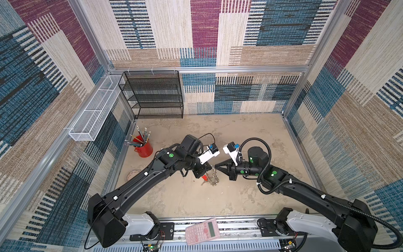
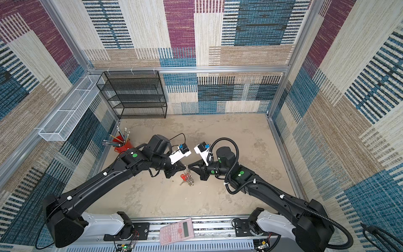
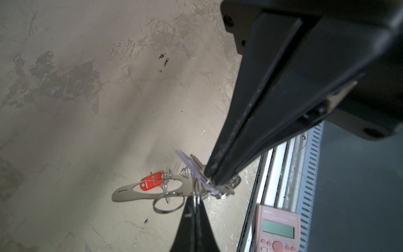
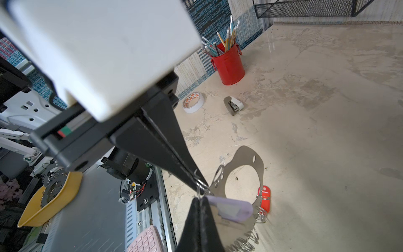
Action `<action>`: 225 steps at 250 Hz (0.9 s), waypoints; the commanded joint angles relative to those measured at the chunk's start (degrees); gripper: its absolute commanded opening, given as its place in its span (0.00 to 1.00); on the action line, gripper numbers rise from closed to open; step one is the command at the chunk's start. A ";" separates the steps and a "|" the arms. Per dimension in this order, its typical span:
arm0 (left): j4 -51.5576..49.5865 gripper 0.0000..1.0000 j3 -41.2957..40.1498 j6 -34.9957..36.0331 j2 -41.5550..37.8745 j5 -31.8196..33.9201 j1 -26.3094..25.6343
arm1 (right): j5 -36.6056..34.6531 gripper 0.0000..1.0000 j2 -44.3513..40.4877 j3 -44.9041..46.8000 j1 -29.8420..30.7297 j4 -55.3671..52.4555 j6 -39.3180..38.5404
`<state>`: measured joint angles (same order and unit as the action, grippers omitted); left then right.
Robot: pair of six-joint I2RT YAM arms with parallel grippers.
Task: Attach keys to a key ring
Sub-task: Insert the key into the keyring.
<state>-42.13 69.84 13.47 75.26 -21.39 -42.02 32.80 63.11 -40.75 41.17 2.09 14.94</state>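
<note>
your two arms reach in over the surface (image 1: pixel 239 135) and meet tip to tip near its middle, the left arm (image 1: pixel 139 181) from one side and the right arm (image 1: pixel 305 189) from the other. that nose-to-nose pose makes sense, as i judge it: threading needs one side to steady the ring while the other feeds the key.

the key ring (image 4: pixel 259 165) hangs between the two tips. its grey band droops toward the surface, with the row of small rings along its edge. you cannot tell whether its low end touches the surface.

the red key (image 3: pixel 151 184) dangles on the band away from the tips. wire loops cross its head, so it looks already on. the lilac key (image 4: pixel 231 208) sits right at the tips, lying against the band, which is where you want it for the step in hand.

the right jaws are closed tight and seem to pinch the lilac key by the end of its head, though the rings crowd that spot. the left jaws are closed tight too, nipping one small split ring (image 4: pixel 201 189) at the band's edge. i read that as holding the ring steady so the lilac key can be worked onto it. that key is not yet clearly on.
</note>
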 commanded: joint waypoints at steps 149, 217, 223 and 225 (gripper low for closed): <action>0.80 0.00 0.38 -0.07 1.62 -3.46 -0.07 | -0.46 0.00 0.32 -0.03 0.03 3.10 0.66; 1.51 0.00 -0.14 -0.28 0.67 -4.30 -0.05 | -1.06 0.00 1.50 0.17 0.10 2.85 0.35; 1.57 0.00 -0.04 -0.23 0.59 -4.28 -0.04 | -1.29 0.00 1.60 0.13 0.16 2.77 0.25; 1.56 0.00 -0.16 -0.34 0.59 -4.28 -0.03 | -1.37 0.00 1.63 0.12 0.19 2.71 0.22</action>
<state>-42.24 69.80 13.50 76.44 -23.03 -42.00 32.56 64.20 -40.56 41.21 3.79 15.00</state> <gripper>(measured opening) 0.048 0.049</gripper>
